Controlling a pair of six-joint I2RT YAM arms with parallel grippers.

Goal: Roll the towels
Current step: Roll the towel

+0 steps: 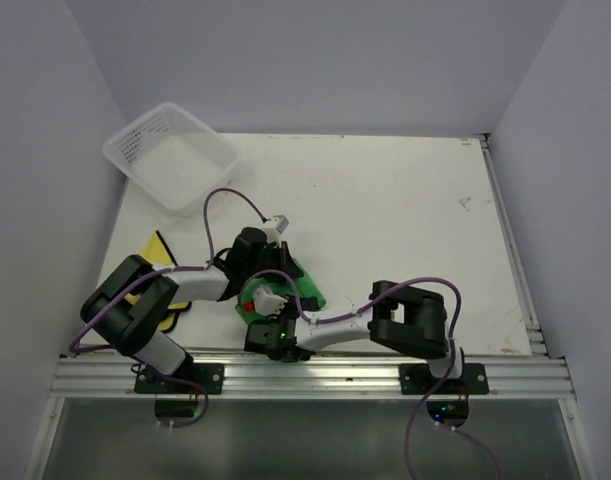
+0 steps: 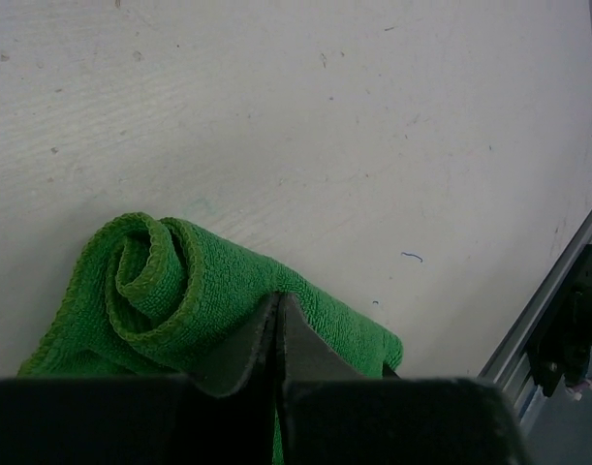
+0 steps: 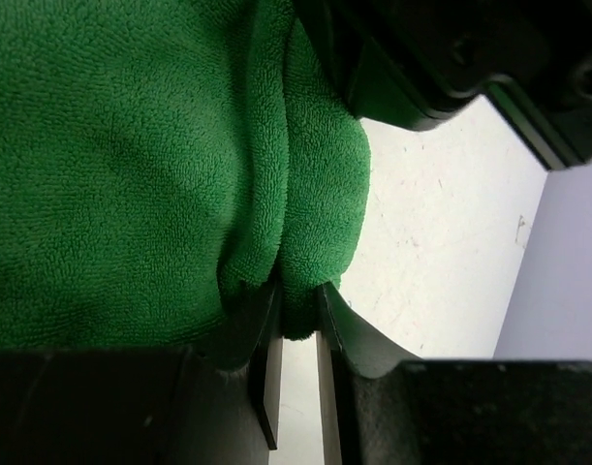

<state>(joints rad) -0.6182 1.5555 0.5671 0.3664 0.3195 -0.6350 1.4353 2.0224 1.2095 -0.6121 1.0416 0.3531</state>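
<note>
Green fuzzy microfibre towel [image 1: 307, 290] is lying partly rolled on the white worktop [image 1: 405, 220], near the front edge. Right tool [image 3: 296, 302] is pinching a fold of it. Left tool [image 2: 278, 302] is sitting closed, tips over the cloth just beside the rolled end.

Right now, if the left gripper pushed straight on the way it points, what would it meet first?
The green towel: its fold sits right at the left gripper's shut tips, possibly touching. Beyond it lies the table.
</note>
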